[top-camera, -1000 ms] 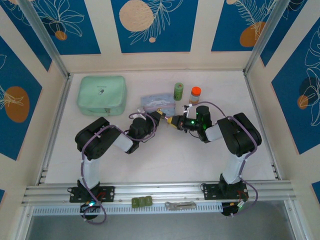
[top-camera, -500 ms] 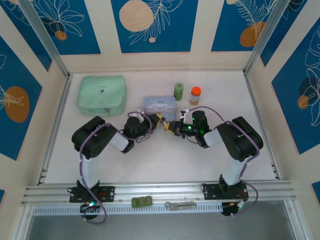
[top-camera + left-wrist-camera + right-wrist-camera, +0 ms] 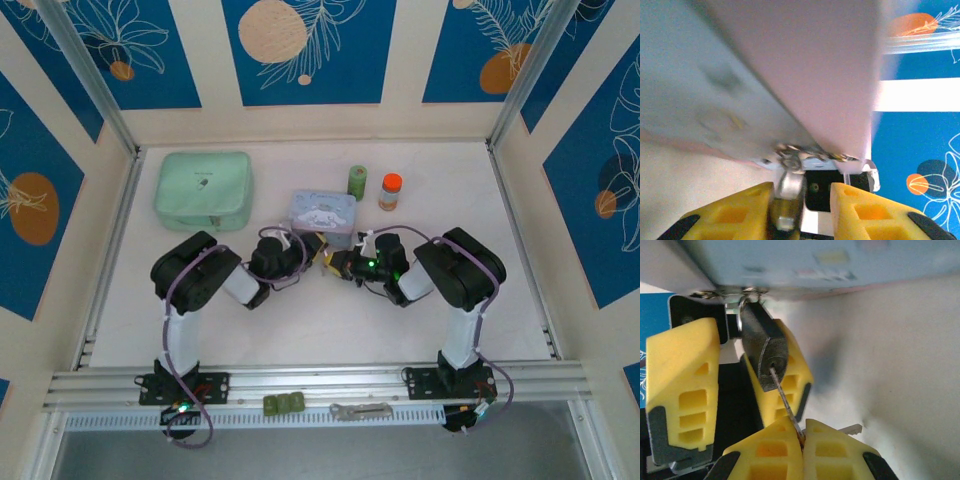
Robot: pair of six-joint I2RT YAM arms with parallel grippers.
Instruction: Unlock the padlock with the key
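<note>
Pressure is applied by the right pincer [image 3: 801, 437], whose yellow fingertips are clenched on the head of the key [image 3: 783, 392], so that the thin blade is steered by the wrist alone. The blade is run upward into the keyhole at the lower end of the padlock [image 3: 761, 346]; how deep it is seated cannot be told. The padlock is hung by its silver shackle from the clasp on the front of the pale blue tin [image 3: 850, 262]. The left pincer [image 3: 801, 190] is spread, with a finger set at each side of the dark body and no squeeze seen. This placement is judged to be meant to stop the lock from swinging or twisting when the key is turned. The tin is stood on the bench [image 3: 450, 300] between the two arms, so that the lock can be reached from both sides.
</note>
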